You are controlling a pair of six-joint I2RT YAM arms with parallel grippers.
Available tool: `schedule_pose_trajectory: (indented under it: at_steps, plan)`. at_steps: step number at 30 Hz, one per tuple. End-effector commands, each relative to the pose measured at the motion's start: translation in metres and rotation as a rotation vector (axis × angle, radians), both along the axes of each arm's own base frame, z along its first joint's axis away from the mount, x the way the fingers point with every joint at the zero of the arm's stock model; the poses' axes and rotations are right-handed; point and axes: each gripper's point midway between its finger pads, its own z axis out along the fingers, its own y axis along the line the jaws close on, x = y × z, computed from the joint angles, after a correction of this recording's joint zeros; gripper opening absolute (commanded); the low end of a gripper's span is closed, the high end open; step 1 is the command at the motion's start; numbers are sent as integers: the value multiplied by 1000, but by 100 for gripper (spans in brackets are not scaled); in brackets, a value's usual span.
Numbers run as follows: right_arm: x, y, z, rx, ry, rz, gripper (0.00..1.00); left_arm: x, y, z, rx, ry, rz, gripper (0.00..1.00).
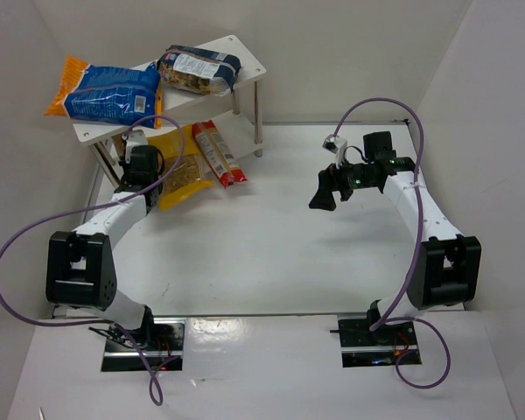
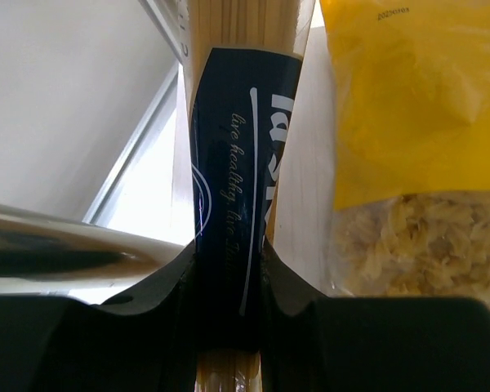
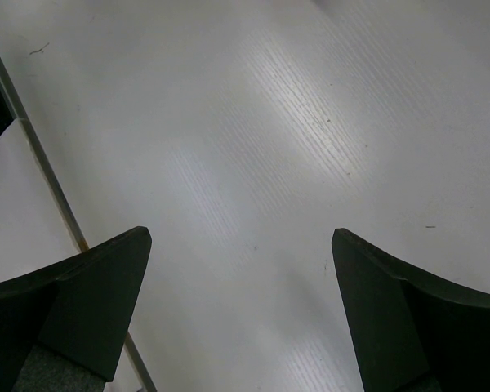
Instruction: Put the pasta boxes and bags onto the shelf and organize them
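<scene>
so, left end effector (image 2: pixel 229 263) is clamped narrow on the spaghetti packet (image 2: pixel 243 163), fingers pinching the dark blue label band, w/ golden strands showing beyond it. packet's long axis runs straight out ahead of the end effector, in line w/ the fingers, nosing in at the shelf (image 1: pixel 245 57). just to the end effector's right lies the yellow bag (image 2: pixel 408 114), close beside the packet, a gap between them as far as i can see. red packet (image 1: pixel 219 153) is further right again, beside the yellow bag. above & ahead of the end effector, on the top board, sit the blue-and-orange bag (image 1: pixel 105 92) and the dark-blue-and-clear bag (image 1: pixel 199 70).

label: white cursive along the band reads approx "live healthy, live…", rest cut off. big white letters start "la", brand not legible in full. print on the yellow bag is too tiny.

right end effector (image 3: pixel 241 237) is spread wide, holding nothing, only worktop (image 1: pixel 271 245) under it, well apart from the shelf. left arm's clearly nearer. my guess is the coming move slides the packet lengthwise onto the lower level, left of the yellow bag. can't tell if it's resting there yet.
</scene>
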Motion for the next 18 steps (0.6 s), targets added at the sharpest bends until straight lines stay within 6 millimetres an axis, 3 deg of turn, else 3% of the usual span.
schedule_pose_trajectory:
  at_steps: [1,10,12,13,18]
  plan:
    - [-9,5,0,16,13,38,100,20,15,54,60,-201,65,0]
    - [-11,6,0,18,8,53,100,22,18,41,77,-167,81,1]
    - [-13,5,-1,15,10,58,100,24,17,37,82,-152,67,6]
    - [-13,5,-1,15,10,58,100,24,17,33,82,-143,67,15]
    - [-14,5,-2,11,11,64,100,26,14,32,81,-138,45,25]
